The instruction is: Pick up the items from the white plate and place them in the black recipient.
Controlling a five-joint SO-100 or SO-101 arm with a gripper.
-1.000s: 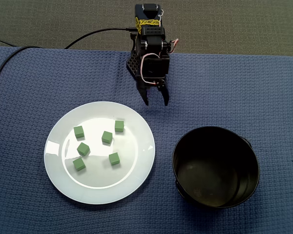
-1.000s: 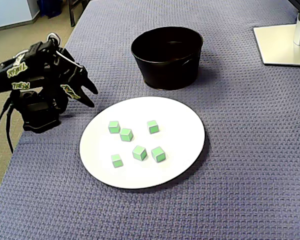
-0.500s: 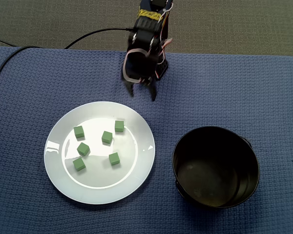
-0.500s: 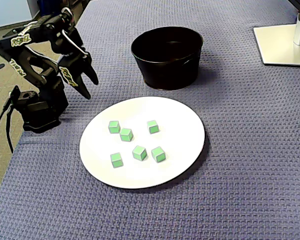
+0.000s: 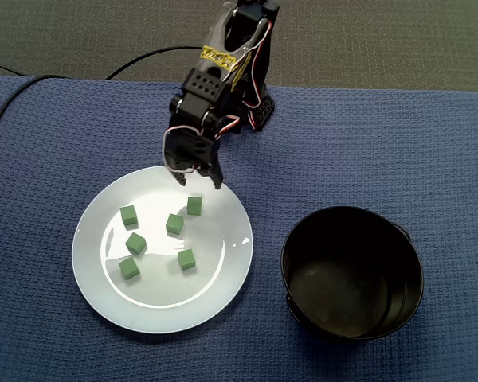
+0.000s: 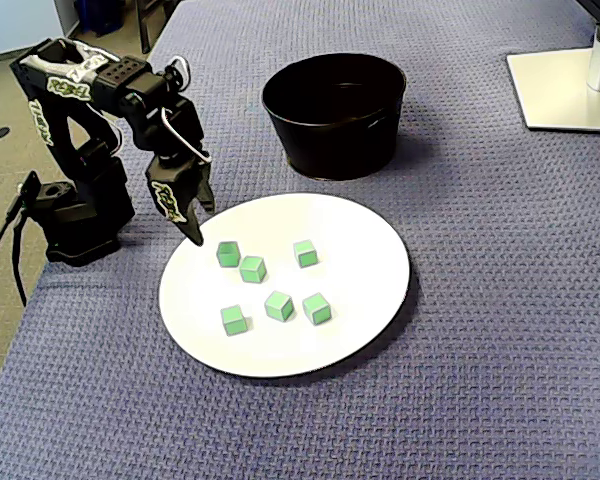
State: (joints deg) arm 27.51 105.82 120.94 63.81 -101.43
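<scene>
Hovering at white plate (image 5: 88, 263) rim — first pick pending.
Gripper (image 5: 199, 184) spread, empty; next, lower onto nearest green cube (image 5: 194, 205).

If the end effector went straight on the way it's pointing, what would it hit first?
The end effector would likely meet the white plate near its rim, just short of the nearest green cube, though depth is unclear.

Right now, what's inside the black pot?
In a fixed view the black pot holds nothing: bare bottom only. In a fixed view its wall hides the floor.
</scene>
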